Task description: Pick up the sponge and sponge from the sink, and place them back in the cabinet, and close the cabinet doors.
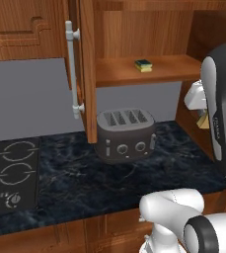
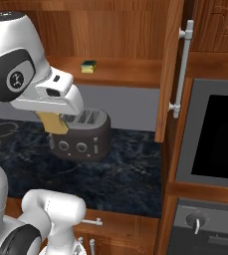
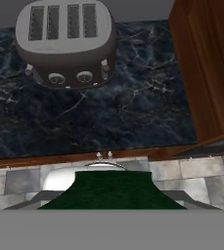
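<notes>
One flat green-and-yellow sponge (image 1: 143, 65) already on wooden cabinet shelf (image 1: 169, 69), above the grey toaster (image 1: 126, 134). Second yellow-bodied, green-faced sponge (image 2: 53, 122) clamped in jaws, in front of the toaster, below and short of that shelf; up and inward next.

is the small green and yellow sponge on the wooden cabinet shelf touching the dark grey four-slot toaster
Apart. The left base view shows the small green and yellow sponge up on the wooden cabinet shelf, with grey wall between it and the dark grey four-slot toaster below.
</notes>
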Motion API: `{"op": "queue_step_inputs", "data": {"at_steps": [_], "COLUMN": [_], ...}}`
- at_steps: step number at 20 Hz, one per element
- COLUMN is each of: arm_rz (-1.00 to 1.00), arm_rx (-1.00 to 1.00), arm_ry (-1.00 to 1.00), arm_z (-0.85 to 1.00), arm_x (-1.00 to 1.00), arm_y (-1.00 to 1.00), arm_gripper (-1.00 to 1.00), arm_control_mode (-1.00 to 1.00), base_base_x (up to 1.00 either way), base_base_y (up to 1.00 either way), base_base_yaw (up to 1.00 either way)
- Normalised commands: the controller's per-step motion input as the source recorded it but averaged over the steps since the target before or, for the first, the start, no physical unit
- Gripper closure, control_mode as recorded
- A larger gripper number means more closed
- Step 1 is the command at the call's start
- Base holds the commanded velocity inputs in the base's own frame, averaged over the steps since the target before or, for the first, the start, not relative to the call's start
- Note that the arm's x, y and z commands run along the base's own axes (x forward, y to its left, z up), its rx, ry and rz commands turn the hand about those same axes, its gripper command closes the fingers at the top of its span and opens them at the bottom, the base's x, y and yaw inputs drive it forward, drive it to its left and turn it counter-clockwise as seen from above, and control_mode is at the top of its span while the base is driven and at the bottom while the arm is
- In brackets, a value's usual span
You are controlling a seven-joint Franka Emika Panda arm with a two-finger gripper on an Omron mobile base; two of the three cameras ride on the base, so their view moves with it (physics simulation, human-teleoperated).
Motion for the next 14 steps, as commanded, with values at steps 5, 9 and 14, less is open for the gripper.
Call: {"op": "queue_step_inputs", "data": {"at_steps": [5, 9, 14], "arm_rz": [0.00, 0.00, 0.00], "arm_rx": [0.00, 0.00, 0.00], "arm_ry": [-0.01, -0.17, -0.30], "arm_z": [0.00, 0.14, 0.20], "arm_x": [0.45, 0.28, 0.07], "arm_y": [-0.02, -0.01, -0.02], "arm_gripper": [1.00, 1.00, 1.00], "arm_control_mode": [-1.00, -1.00, -1.00], "base_base_x": [0.11, 0.00, 0.00], "base_base_y": [-0.01, 0.00, 0.00], "base_base_yaw": [0.00, 0.00, 0.00]}}
